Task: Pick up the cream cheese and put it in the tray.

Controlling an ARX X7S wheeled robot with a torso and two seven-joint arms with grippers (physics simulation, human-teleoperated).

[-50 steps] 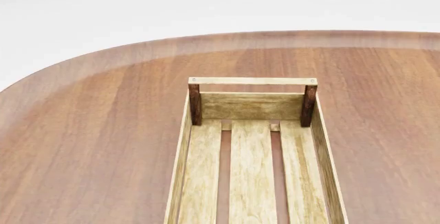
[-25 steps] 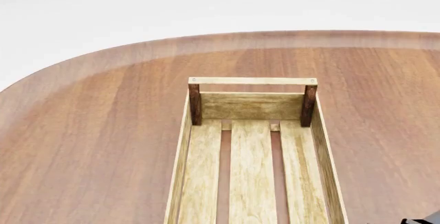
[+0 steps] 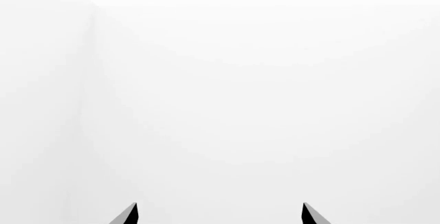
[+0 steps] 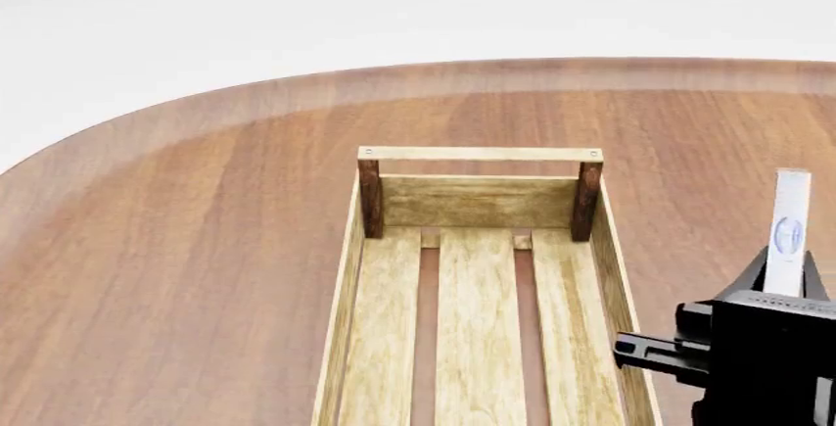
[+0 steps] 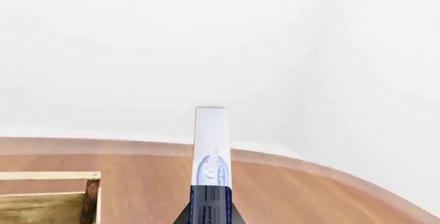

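The cream cheese [image 4: 788, 230] is a thin white box with a blue oval logo, standing upright on its end in the air. My right gripper [image 4: 784, 284] is shut on its lower end, at the head view's lower right, just right of the tray [image 4: 481, 154]. The tray is a long light-wood slatted crate with dark corner posts, and nothing lies on its slats. In the right wrist view the cream cheese [image 5: 211, 152] rises from between the fingers, with a tray corner [image 5: 90, 193] to one side. My left gripper [image 3: 219, 214] is open against a blank white background.
The brown wooden table [image 4: 170, 250] has a rounded far edge and a curved left edge. White floor and wall lie beyond it. The right arm's black body [image 4: 765, 357] stands over the tray's right side wall.
The right arm has risen into the head view at the lower right, carrying the cream cheese upright. One second ago only a small corner of the arm showed there. The tray has not moved.
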